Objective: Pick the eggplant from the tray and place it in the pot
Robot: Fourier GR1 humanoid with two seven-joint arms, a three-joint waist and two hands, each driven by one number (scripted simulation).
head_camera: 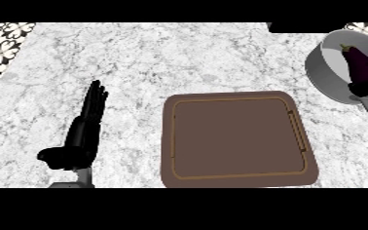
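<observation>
Right black hand (358, 88) shows only as a dark sliver at the head view's right edge, against the lower end of the dark purple eggplant (357, 63); whether it grips or has let go cannot be told.

Seen from above, the eggplant lies inside the round grey metal pot (322, 70) at the upper right of the white marble counter (144, 63), its green stem end pointing away. Square brown tray (238, 141) sits just beside the pot, nearer the robot. Left black hand (81, 131) rests at lower left, fingers straight and relaxed, well apart from the tray.
</observation>
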